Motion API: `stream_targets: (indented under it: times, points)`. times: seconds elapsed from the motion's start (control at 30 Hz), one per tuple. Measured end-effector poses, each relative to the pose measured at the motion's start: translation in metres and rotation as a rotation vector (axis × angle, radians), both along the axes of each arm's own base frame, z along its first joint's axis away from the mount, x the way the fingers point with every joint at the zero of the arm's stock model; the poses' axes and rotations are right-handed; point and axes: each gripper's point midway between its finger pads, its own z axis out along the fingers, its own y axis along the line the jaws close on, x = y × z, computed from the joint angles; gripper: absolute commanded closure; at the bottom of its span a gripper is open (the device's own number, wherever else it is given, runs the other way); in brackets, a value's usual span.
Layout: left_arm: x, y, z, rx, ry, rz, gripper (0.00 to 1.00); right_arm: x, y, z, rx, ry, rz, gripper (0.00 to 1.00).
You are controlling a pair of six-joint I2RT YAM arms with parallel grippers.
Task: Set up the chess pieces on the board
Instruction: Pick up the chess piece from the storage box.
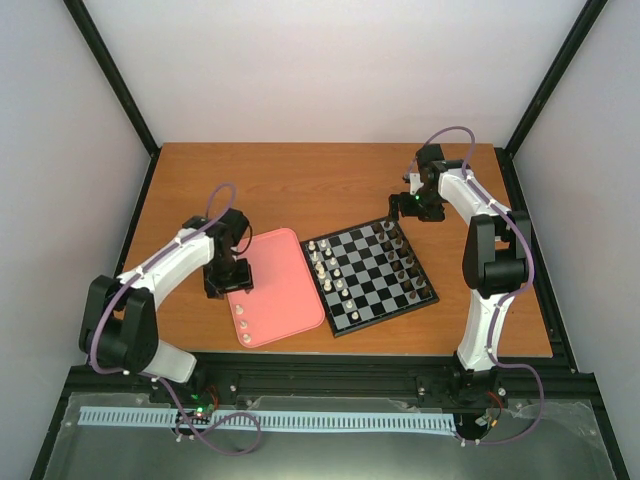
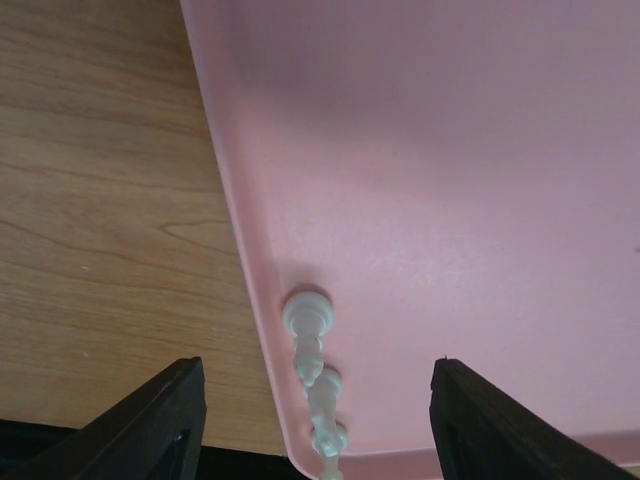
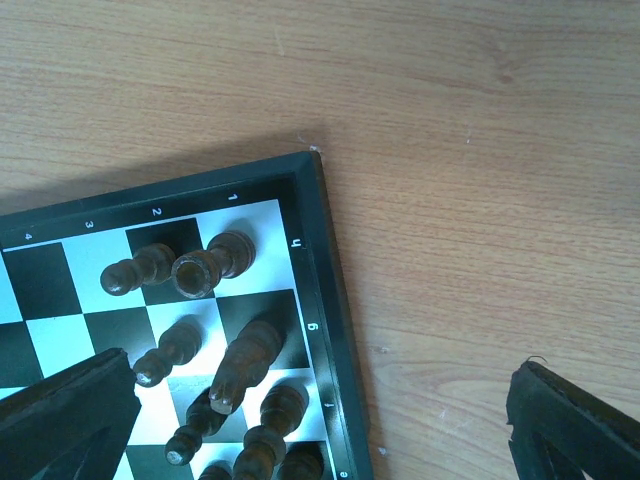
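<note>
The board (image 1: 352,325) lies right of centre, with cream chess pieces (image 1: 322,268) in rows on its left side and dark pieces (image 1: 402,262) on its right side. Three more cream chess pieces (image 1: 243,325) stand in a line at the near left of the pink tray (image 1: 285,270). In the left wrist view that line of chess pieces (image 2: 307,318) runs along the tray's (image 2: 450,200) left rim. My left gripper (image 1: 229,281) (image 2: 315,400) hangs open above them, holding nothing. My right gripper (image 1: 407,206) (image 3: 320,400) is open over the board's far right corner (image 3: 325,260).
The dark brown pieces (image 3: 210,265) crowd the board's corner squares under the right gripper. Bare wooden table (image 1: 300,185) stretches behind the tray and the board. A black frame rail (image 1: 330,385) runs along the near edge by the arm bases.
</note>
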Motion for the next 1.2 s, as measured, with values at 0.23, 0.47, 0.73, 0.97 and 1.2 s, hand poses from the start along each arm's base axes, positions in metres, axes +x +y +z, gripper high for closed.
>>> stream_targets:
  times: [0.23,0.47,0.73,0.97,1.2]
  points:
    - [-0.019,-0.002,-0.026,-0.036,0.069,0.02,0.47,0.0,0.0,0.0,0.0,0.0,0.0,0.0]
    - [-0.02,-0.01,-0.036,-0.076,0.092,0.019,0.63,0.0,0.0,0.0,-0.001,0.001,0.0,0.0]
    - [-0.019,-0.014,-0.043,-0.095,0.107,0.014,0.86,0.0,-0.001,0.0,-0.004,0.0,0.001,0.0]
    - [-0.02,-0.015,-0.043,-0.104,0.114,-0.004,0.99,0.0,-0.001,0.0,-0.005,-0.001,0.002,0.0]
    - [-0.008,-0.023,-0.016,-0.095,0.091,-0.051,0.99,0.0,-0.001,0.0,-0.005,-0.001,0.002,0.0]
